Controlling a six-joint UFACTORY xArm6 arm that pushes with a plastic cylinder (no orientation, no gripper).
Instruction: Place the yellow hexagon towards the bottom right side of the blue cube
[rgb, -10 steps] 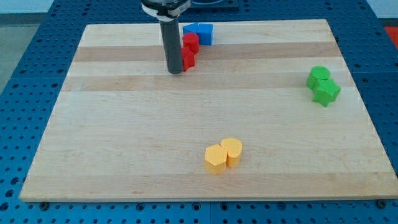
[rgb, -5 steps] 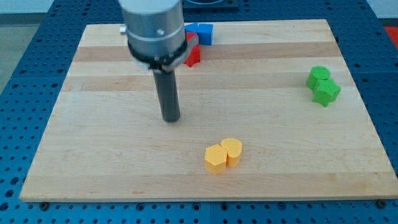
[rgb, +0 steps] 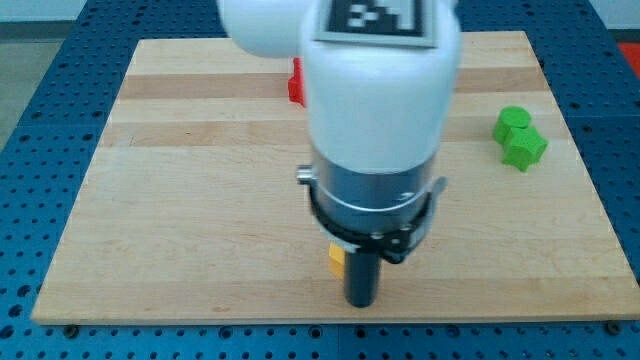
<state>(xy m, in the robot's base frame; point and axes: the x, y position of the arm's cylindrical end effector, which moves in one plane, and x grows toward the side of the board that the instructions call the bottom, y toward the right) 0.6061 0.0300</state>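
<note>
Rod, no jaws to spread or pinch, plants my tip (rgb: 360, 303) near counter's (rgb: 180, 200) bottom edge, just beside yellow block (rgb: 336, 260); shape mostly hidden, blue cube unseen. Likely light, rigid, slides easily; push flat side.

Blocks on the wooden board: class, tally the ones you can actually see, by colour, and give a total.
Green: 2, a cylinder and a second block
Red: 1, partly showing
Yellow: 1, a sliver left of my tip
Blue: 0, hidden by the arm
Total: 4
</note>
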